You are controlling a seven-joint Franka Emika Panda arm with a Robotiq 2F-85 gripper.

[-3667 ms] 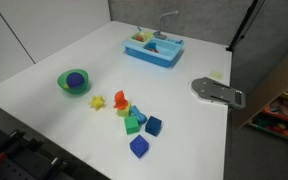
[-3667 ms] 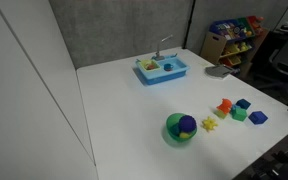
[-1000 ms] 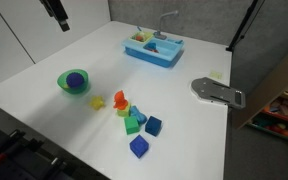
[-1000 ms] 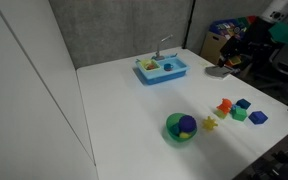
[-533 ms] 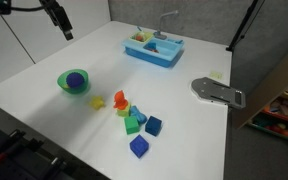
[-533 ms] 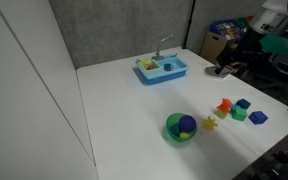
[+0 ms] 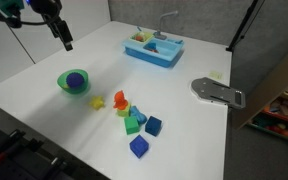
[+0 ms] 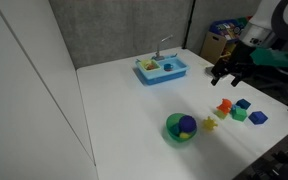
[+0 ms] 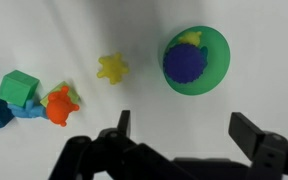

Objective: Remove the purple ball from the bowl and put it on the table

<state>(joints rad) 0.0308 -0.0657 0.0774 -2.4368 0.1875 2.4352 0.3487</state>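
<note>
The purple ball [image 7: 76, 79] lies in the green bowl [image 7: 63, 84] on the white table [image 7: 184, 100]. Both show in the other exterior view, ball [image 8: 186, 125] in bowl [image 8: 173, 131], and in the wrist view, ball [image 9: 187, 64] in bowl [image 9: 216, 70]. My gripper [image 7: 66, 40] hangs high above the table, up and away from the bowl. It also shows in an exterior view [image 8: 225, 72]. In the wrist view the gripper [image 9: 186, 137] is open and empty, with bare table between its fingers.
A light blue tray [image 7: 153, 48] with a tap stands at the back. Toy pieces lie beside the bowl: a yellow star [image 7: 97, 102], an orange piece [image 7: 121, 100], a green block [image 7: 133, 124] and blue cubes [image 7: 140, 147]. A grey plate [image 7: 217, 92] lies at the table edge.
The arm has come into view and moved down and in over the table toward the bowl. The bowl, the ball and the toys have not moved.
</note>
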